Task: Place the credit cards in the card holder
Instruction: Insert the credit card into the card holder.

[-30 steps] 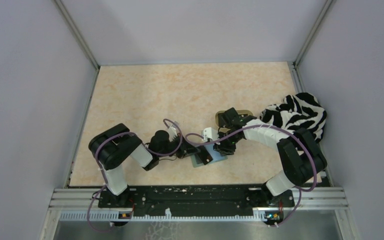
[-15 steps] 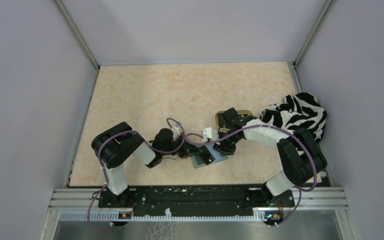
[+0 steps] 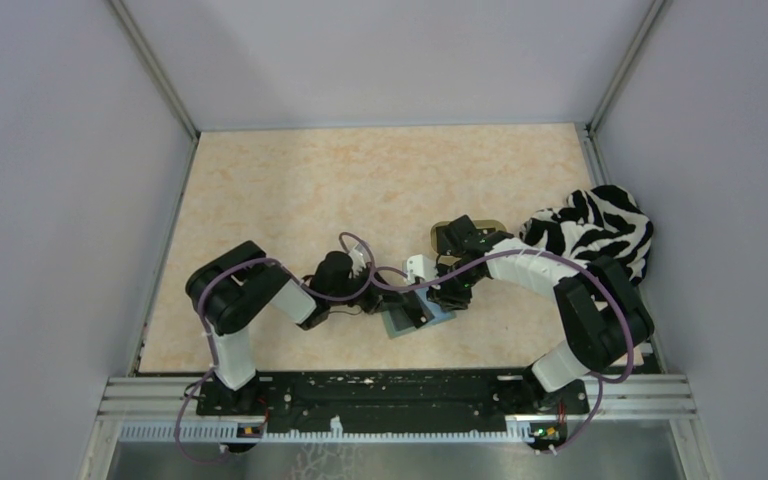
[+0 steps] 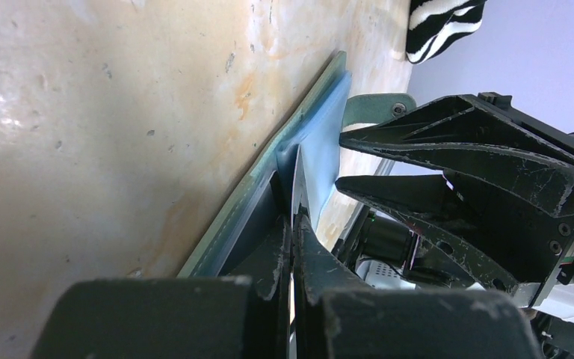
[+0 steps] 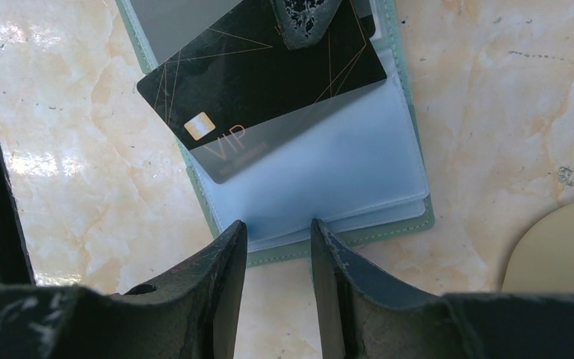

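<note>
The card holder (image 5: pixel 329 179) lies open on the table, pale green outside with light blue sleeves. A black credit card (image 5: pixel 269 67) marked VIP sits slanted, its lower part inside a clear sleeve. My left gripper (image 4: pixel 292 217) is shut on this card, seen edge-on, and one of its fingers (image 5: pixel 303 22) lies on the card's far end. My right gripper (image 5: pixel 278 228) is open, its tips at the holder's near edge. In the top view the holder (image 3: pixel 422 322) lies between the left gripper (image 3: pixel 407 308) and the right gripper (image 3: pixel 447 297). No yellow-gold card shows.
A tan rounded tray (image 3: pixel 442 227) lies mostly under the right arm; its rim also shows in the right wrist view (image 5: pixel 560 247). A zebra-striped cloth (image 3: pixel 595 228) is heaped at the right wall. Purple cables loop over both arms.
My left arm has shifted a little to the right, moving the card toward the holder. The right arm and the holder have not moved.
</note>
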